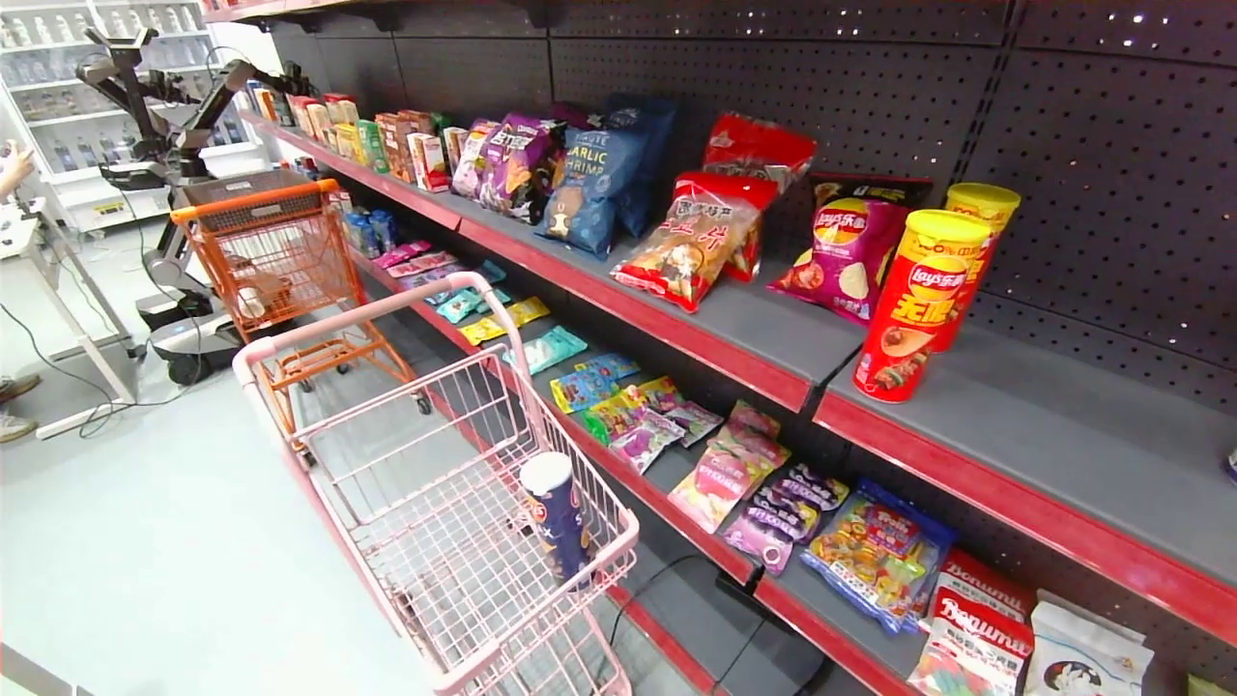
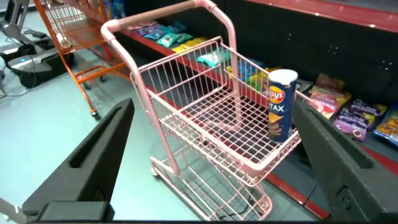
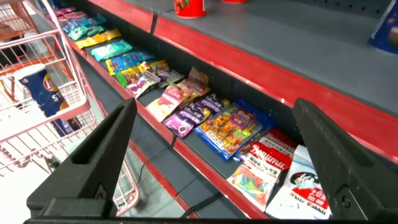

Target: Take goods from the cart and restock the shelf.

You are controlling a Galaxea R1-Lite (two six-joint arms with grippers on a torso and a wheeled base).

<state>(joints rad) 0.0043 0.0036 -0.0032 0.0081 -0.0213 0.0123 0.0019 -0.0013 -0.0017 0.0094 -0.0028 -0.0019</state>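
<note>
Well, from the head view, the blue can [image 1: 559, 522] stands upright in the pink cart [image 1: 387, 300], tucked into the basket corner nearest the shelf [image 1: 1015, 425]. Red and yellow cans [image 1: 918, 309] of the same shape already stand on that grey board, with bare space beside them.

From the left wrist view, the left tool [image 2: 211, 115] hangs above the cart with its jaws spread wide and nothing between them. The blue can [image 2: 281, 106] sits ahead of it, toward one finger. It looks like a stiff, light cardboard tube with a smooth skin, so it should take a firm pinch but could slide or topple. I would grip it across the middle of the body, below the pale lid. Whether it leans on the wire wall is hard to tell.

From the right wrist view, the right tool [image 3: 216, 109] is likewise wide open and empty, over the lower shelf's snack packets, the can [image 3: 46, 93] off behind the cart wires.
</note>
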